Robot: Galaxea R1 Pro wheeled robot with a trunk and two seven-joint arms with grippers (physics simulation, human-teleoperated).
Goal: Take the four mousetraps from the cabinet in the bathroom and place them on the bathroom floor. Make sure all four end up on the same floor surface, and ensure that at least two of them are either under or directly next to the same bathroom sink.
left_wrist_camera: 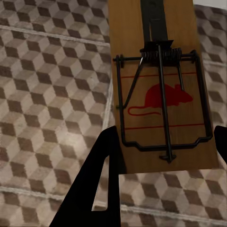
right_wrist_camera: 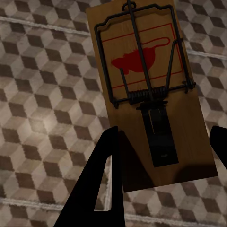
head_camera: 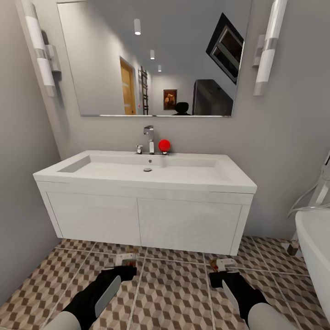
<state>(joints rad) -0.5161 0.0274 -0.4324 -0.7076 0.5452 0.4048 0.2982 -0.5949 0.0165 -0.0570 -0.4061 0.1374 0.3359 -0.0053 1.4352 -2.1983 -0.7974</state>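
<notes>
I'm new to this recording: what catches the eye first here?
The wide white sink on its vanity fills the middle, a red ball beside its tap. Below, over the cube-patterned bathroom floor, each hand holds a wooden mousetrap with a red mouse print: left hand one mousetrap, right hand another.

Grey bathroom wall ahead of me, with mirror, lamps and tub.

A wide frameless mirror [head_camera: 151,59] hangs on the far grey wall [head_camera: 284,151], flanked by two upright white tube lamps, the left lamp [head_camera: 40,55] and the right lamp [head_camera: 270,46]. In the mirror's reflection I see ceiling spotlights, a wooden door, a ladder-like rack and a small framed picture. A red ball [head_camera: 164,145] sits just right of the chrome fitting at the far edge of the white worktop. At my right, the curved rim of a white bathtub [head_camera: 314,247] comes into view, with chrome pipes [head_camera: 316,197] and a hose rising beside it.
</notes>
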